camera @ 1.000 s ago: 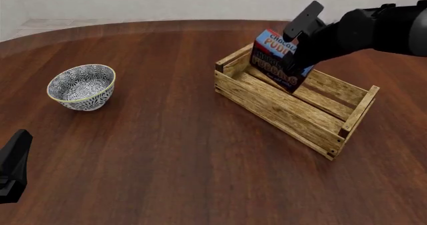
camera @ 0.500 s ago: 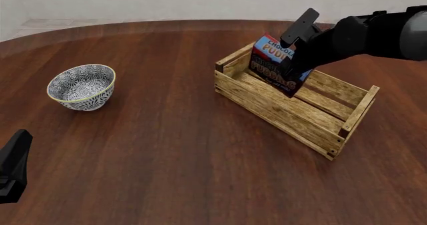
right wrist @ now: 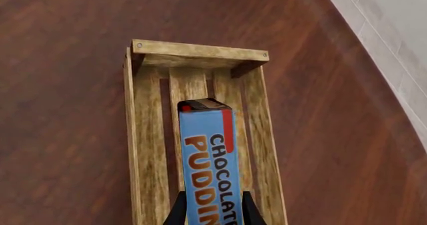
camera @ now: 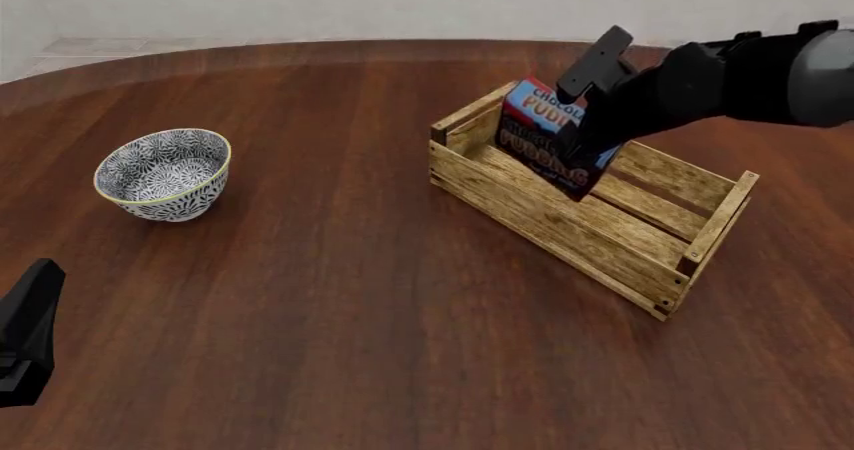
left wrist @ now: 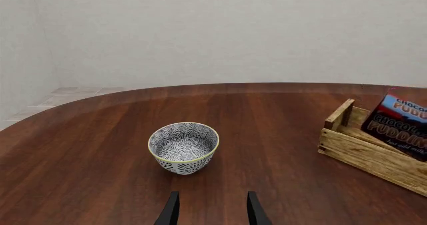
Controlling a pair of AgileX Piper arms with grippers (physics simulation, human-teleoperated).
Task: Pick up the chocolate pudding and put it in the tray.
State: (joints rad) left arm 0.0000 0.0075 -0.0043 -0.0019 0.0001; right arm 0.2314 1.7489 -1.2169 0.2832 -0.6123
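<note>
- Left gripper (left wrist: pixel 212 216): near left, fingers apart, holding nothing.
- Bowl (camera: pixel 163 173): far left, clear of the work.
- Tray (camera: pixel 554 220): right of centre.
- Pudding (camera: pixel 550 135): tilted, lowered inside the tray's far-left end; probably a light, stiff, crushable carton, best pinched across its narrow faces.
- Right gripper (right wrist: pixel 211 211): clamped on the pudding.

The near wall of the tray (camera: pixel 561 215) is not hiding the bottom edge of the chocolate pudding (camera: pixel 550 135), but whether the carton is touching the tray's floor cannot be told. The right gripper (camera: pixel 583 110) is covering the carton's far side, and the picture's edge is cropping the left gripper (camera: pixel 24 330) — its jaws cannot be read there.
</note>
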